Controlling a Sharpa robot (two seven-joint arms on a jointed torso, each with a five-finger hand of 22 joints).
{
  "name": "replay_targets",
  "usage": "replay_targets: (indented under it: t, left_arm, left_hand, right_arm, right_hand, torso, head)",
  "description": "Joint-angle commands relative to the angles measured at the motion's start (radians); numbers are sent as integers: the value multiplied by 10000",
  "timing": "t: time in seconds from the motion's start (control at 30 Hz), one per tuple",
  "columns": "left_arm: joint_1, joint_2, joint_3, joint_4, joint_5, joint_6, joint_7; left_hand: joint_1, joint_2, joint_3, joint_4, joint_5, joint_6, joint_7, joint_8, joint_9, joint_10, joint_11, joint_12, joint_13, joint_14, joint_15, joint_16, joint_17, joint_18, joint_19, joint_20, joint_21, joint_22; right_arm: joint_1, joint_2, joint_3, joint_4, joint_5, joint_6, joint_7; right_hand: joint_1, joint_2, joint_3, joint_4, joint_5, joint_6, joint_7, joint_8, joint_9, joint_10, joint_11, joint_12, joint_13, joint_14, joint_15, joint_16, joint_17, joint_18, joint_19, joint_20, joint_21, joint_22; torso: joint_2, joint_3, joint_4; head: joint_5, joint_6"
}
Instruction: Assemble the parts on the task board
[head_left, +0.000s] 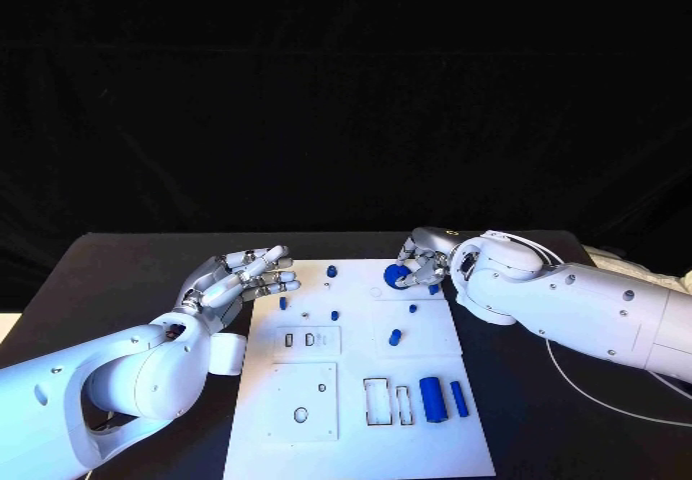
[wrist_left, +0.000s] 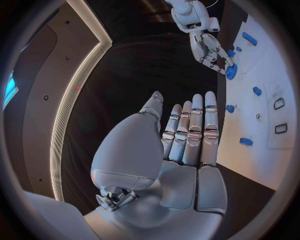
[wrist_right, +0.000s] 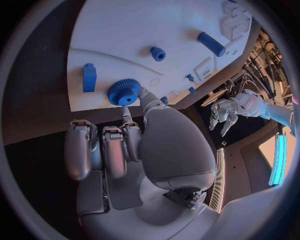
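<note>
R hand (head_left: 415, 268), upper centre-right of the head view, is seen pinching the blue gear (head_left: 395, 277) at the top edge of the task board (head_left: 361, 420); the gear is touched at its toothed rim by the fingertips (wrist_right: 142, 93). Judged light, rigid plastic, slippery on flat faces; best gripped across the teeth. L hand (head_left: 238, 280) is held spread, nothing in it, at the board's left edge over the desk (head_left: 130, 270). Blue cylinders (head_left: 433, 399) lie lower right.
</note>
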Motion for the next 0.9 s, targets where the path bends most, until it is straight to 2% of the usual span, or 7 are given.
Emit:
replay_targets:
  t: [0.03,0.2,0.57,0.9]
  left_arm:
    - [12,16,8,26,19,211,59]
    - [12,14,8,12,19,214,49]
    - [11,20,8,-13,19,248,10]
    - [11,19,7,-19,19,280,-21]
  left_hand:
    - [35,80,6,-62,26,-37,6,-69,-8,-21,16,-67,-11,-30,15,-71,17,116,-11,41,-57,-14]
    - [35,80,6,-62,26,-37,6,-69,-8,-21,16,-67,-11,-30,15,-71,17,116,-11,41,-57,-14]
    - [56,96,13,-89,25,-36,3,-76,-7,-20,15,-77,-10,-26,14,-84,25,117,-9,41,-63,-20]
    - [56,96,13,-89,25,-36,3,-76,-7,-20,15,-77,-10,-26,14,-84,25,117,-9,41,-63,-20]
  right_arm:
    - [-23,65,-18,-111,-221,166,-180]
    - [-31,129,-26,-221,-243,66,-202]
    - [-34,187,-28,-260,-282,-68,-210]
    - [-35,191,-27,-310,-392,35,-235]
  right_hand:
    - [117,11,31,-2,73,77,5,23,3,244,-4,70,1156,886,55,65,1799,-90,81,-5,46,26]
    - [133,40,45,-12,112,91,7,26,4,266,-1,120,1209,889,58,72,1812,-95,90,-2,62,54]
    - [112,78,48,-4,147,144,4,48,12,346,1,276,1361,890,61,79,1826,-103,103,2,85,95]
    - [130,70,46,-26,145,163,1,53,13,346,-1,283,1373,896,62,92,1857,-110,116,5,105,134]
  torso:
    - [7,-7,21]
    - [1,0,13]
    - [1,-4,23]
    - [9,-5,29]
  head:
    - [-15,-27]
    - [59,-49]
    - [22,-78]
    - [-9,-94]
